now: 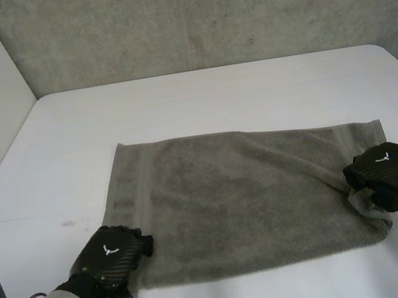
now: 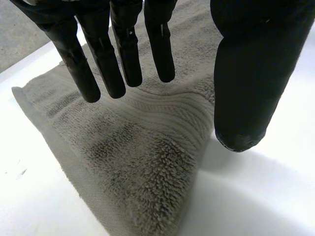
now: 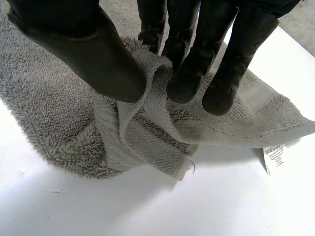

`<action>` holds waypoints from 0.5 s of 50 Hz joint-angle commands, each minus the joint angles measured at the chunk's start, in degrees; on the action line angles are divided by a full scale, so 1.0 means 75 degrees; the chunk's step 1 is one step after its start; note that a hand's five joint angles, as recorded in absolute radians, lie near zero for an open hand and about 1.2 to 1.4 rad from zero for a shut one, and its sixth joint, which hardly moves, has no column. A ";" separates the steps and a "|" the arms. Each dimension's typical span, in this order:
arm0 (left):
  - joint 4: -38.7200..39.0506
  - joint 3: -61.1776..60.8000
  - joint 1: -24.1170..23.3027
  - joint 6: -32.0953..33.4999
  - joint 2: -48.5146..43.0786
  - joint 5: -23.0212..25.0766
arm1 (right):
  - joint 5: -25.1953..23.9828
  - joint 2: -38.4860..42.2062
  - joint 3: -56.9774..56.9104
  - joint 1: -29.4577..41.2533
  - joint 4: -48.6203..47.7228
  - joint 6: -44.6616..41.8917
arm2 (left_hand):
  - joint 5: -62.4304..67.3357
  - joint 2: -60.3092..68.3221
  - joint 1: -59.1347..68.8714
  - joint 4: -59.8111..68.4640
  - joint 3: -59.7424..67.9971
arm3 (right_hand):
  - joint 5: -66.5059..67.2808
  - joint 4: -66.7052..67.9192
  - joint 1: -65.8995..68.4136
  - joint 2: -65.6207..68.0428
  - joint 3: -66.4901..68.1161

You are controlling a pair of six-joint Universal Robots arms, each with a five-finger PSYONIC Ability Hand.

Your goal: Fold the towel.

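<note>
A grey towel (image 1: 244, 202) lies spread flat on the white table (image 1: 213, 94), its long side running left to right. My left hand (image 1: 110, 256) hovers at the towel's near left corner. In the left wrist view its fingers (image 2: 123, 54) are straight above the towel corner (image 2: 138, 147), and the thumb (image 2: 251, 73) stands apart over bare table with no cloth between them. My right hand (image 1: 381, 167) is at the towel's right edge, close to the near right corner. In the right wrist view its thumb (image 3: 93, 54) and fingers (image 3: 184, 83) pinch a raised fold of the towel (image 3: 49, 113).
A grey concrete wall runs behind the table and a white wall stands along its left side. A white care label (image 3: 274, 157) sticks out from the towel's edge beside my right hand. Bare table surrounds the towel on every side.
</note>
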 commanded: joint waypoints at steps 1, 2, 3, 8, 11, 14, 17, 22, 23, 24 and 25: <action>0.0193 0.0311 0.0000 0.0044 -0.0573 -0.0013 | 0.0001 0.0000 0.0070 -0.0013 -0.0021 -0.0042 | 0.1335 0.1313 0.1317 0.1319 0.1318 | 0.0408 0.0356 0.0585 0.0710 0.0402; 0.0193 0.0312 0.0000 0.0044 -0.0574 -0.0013 | 0.0001 0.0000 0.0070 -0.0013 -0.0021 -0.0042 | 0.1337 0.1315 0.1319 0.1321 0.1320 | 0.0408 0.0356 0.0585 0.0710 0.0402; 0.0205 0.0358 0.0000 0.0044 -0.0667 -0.0013 | 0.0001 0.0000 0.0093 -0.0013 -0.0032 -0.0054 | 0.1869 0.1848 0.1852 0.1854 0.1853 | 0.0408 0.0356 0.0585 0.0710 0.0402; 0.0193 0.0452 0.0000 0.0044 -0.0902 -0.0036 | 0.0001 0.0000 0.0117 -0.0025 -0.0044 -0.0066 | 0.3377 0.3356 0.3360 0.3362 0.3361 | 0.0408 0.0356 0.0585 0.0710 0.0402; 0.0205 0.0487 0.0000 0.0056 -0.0926 -0.0177 | 0.0001 0.0000 0.0117 -0.0025 -0.0044 -0.0066 | 0.5194 0.5172 0.5177 0.5179 0.5178 | 0.0408 0.0356 0.0585 0.0710 0.0402; 0.0147 0.0639 0.0000 0.0056 -0.0832 -0.0433 | 0.0001 -0.0012 0.0070 -0.0037 -0.0044 -0.0066 | 0.6312 0.6291 0.6295 0.6297 0.6296 | 0.0408 0.0356 0.0585 0.0710 0.0402; 0.0088 0.0815 -0.0047 0.0056 -0.0599 -0.0621 | 0.0001 -0.0094 -0.0035 -0.0037 0.0038 -0.0042 | 0.6313 0.6291 0.6295 0.6297 0.6296 | 0.0408 0.0356 0.0585 0.0710 0.0402; -0.0262 0.0991 -0.0024 0.0056 0.0395 -0.0693 | 0.0071 -0.1005 -0.0432 -0.0106 0.0446 0.0028 | 0.6313 0.6291 0.6295 0.6297 0.6296 | 0.0408 0.0356 0.0585 0.0710 0.0402; -0.0624 0.1107 -0.0024 0.0056 0.0851 -0.0692 | 0.0071 -0.1182 -0.0585 -0.0177 0.0669 0.0005 | 0.6313 0.6291 0.6295 0.6297 0.6296 | 0.0408 0.0356 0.0585 0.0710 0.0402; -0.0627 0.1108 -0.0024 0.0056 0.0856 -0.0692 | 0.0071 -0.1183 -0.0586 -0.0177 0.0671 0.0005 | 0.6313 0.6291 0.6295 0.6297 0.6296 | 0.0408 0.0356 0.0585 0.0710 0.0402; -0.0929 0.1201 -0.0024 0.0044 0.1180 -0.0681 | 0.0071 -0.1369 -0.0772 -0.0316 0.0961 0.0005 | 0.6313 0.6291 0.6295 0.6297 0.6296 | 0.0408 0.0356 0.0585 0.0710 0.0402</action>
